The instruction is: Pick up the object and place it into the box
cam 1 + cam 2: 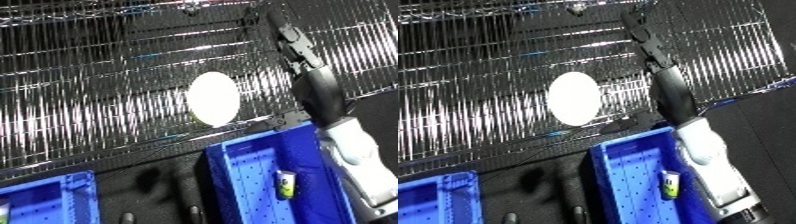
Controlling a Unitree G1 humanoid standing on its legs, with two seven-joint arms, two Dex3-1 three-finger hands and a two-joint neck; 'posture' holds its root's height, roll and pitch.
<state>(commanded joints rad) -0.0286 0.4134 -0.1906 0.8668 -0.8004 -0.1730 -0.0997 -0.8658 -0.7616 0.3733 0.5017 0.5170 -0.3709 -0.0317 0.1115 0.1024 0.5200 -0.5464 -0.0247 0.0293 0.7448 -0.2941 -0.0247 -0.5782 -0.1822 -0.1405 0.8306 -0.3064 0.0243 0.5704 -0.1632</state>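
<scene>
up top, right robot hand (649, 42) extends straight-fingered above white object (573, 98) on wire shelf (478, 65).

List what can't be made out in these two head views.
- White oval object: too blurred to identify.
- Small item in the blue bin: too small to identify.
- Left hand: outside both views.

A disc (213, 98) lies on the wire shelf (80, 100), bin (253, 185) before it.
</scene>
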